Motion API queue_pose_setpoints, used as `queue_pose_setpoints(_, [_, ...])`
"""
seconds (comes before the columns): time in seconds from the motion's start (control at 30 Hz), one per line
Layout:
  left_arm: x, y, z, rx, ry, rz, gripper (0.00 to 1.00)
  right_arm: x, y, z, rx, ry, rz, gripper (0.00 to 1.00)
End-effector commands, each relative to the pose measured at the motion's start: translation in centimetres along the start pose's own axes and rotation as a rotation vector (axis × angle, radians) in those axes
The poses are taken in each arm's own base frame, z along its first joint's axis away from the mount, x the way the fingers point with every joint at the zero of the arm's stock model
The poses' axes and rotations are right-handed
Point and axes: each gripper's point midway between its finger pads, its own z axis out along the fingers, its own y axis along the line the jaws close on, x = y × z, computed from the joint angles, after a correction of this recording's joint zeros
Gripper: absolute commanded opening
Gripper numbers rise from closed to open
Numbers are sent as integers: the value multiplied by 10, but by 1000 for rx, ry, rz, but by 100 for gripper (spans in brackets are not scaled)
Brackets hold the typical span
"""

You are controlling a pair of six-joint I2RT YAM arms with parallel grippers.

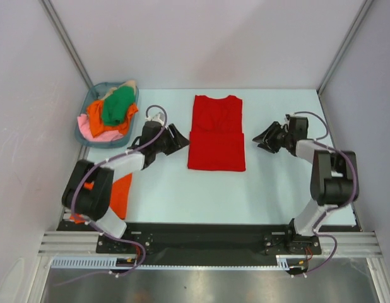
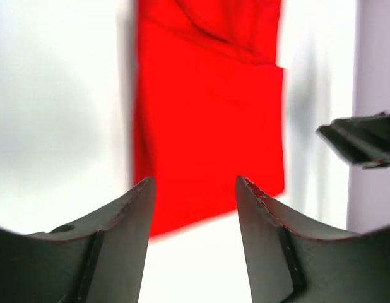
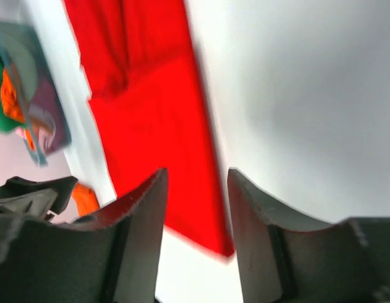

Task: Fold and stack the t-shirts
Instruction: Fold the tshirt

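Note:
A bright red t-shirt (image 1: 216, 136) lies flat mid-table, folded into a long rectangle with its lower part doubled up. My left gripper (image 1: 180, 140) hovers just off the shirt's left edge, jaws open and empty; in the left wrist view (image 2: 195, 183) the red cloth (image 2: 207, 113) lies beyond the fingertips. My right gripper (image 1: 262, 139) sits off the shirt's right edge, also open and empty (image 3: 197, 172), with the red t-shirt (image 3: 151, 113) past its tips. An orange t-shirt (image 1: 122, 192) lies at the table's left, partly hidden under my left arm.
A blue-grey basket (image 1: 93, 95) at the back left holds green (image 1: 118, 106), orange (image 1: 97, 117), pink (image 1: 103, 134) and beige (image 1: 127, 84) t-shirts in a heap. Grey walls close in the table at the left, back and right.

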Motion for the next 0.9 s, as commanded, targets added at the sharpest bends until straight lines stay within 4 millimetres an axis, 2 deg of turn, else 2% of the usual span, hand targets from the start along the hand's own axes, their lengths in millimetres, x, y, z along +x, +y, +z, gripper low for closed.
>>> queue_pose_setpoints(0.0, [24,1,-29,-71,-98,-99,60,42,-27,-22,109,-20,85,50])
queue_pose_setpoints(0.03, [31,2,-35,-88,-111,-113,64,41,-15,-35,71,-64,77,50])
queue_pose_setpoints(0.07, [38,-7,-45,-69,-123,-117,70,55,-13,-41,57,-63,86,50])
queue_pose_setpoints(0.1, [48,9,-50,-120,-144,-175,72,63,-11,-46,45,-73,131,52])
queue_pose_setpoints(0.13, [56,10,-53,-119,-148,-204,73,74,-11,-57,24,-100,138,52])
queue_pose_setpoints(0.17, [61,14,-56,-117,-158,-241,72,91,-3,-58,9,-80,126,53])
queue_pose_setpoints(0.2, [73,24,-61,-127,-160,-315,72,94,-4,-60,31,-115,167,53])
queue_pose_setpoints(0.23, [70,23,-61,-110,-194,-337,72,104,-9,-62,36,-130,173,54])
queue_pose_setpoints(0.27, [75,23,-60,-104,-195,-352,72,102,0,-69,5,-176,170,55])
queue_pose_setpoints(0.3, [78,27,-58,-108,-197,-386,72,104,-1,-69,22,-224,166,58])
queue_pose_setpoints(0.37, [84,31,-52,-114,-186,-422,70,110,1,-69,-14,-268,222,59])
queue_pose_setpoints(0.43, [90,36,-40,-120,-172,-474,69,112,0,-65,5,-307,244,59])
queue_pose_setpoints(0.5, [92,32,-31,-112,-156,-533,67,117,-12,-57,44,-325,269,59])
queue_pose_setpoints(0.57, [104,44,-21,-164,-133,-584,67,117,-12,-51,26,-339,325,58])
queue_pose_setpoints(0.6, [104,43,-19,-155,-142,-627,66,125,-21,-43,52,-321,335,58])
queue_pose_setpoints(0.63, [110,49,-14,-177,-136,-639,65,125,-15,-39,31,-322,339,58])
queue_pose_setpoints(0.67, [111,50,-12,-183,-132,-653,64,126,-15,-35,32,-325,358,58])
queue_pose_setpoints(0.7, [110,47,-8,-176,-130,-670,63,132,-24,-27,65,-307,374,57])
queue_pose_setpoints(0.73, [111,48,-6,-180,-127,-678,61,133,-21,-24,46,-306,383,57])
queue_pose_setpoints(0.87, [116,60,-3,-230,-142,-705,55,144,-29,-9,75,-273,417,53])
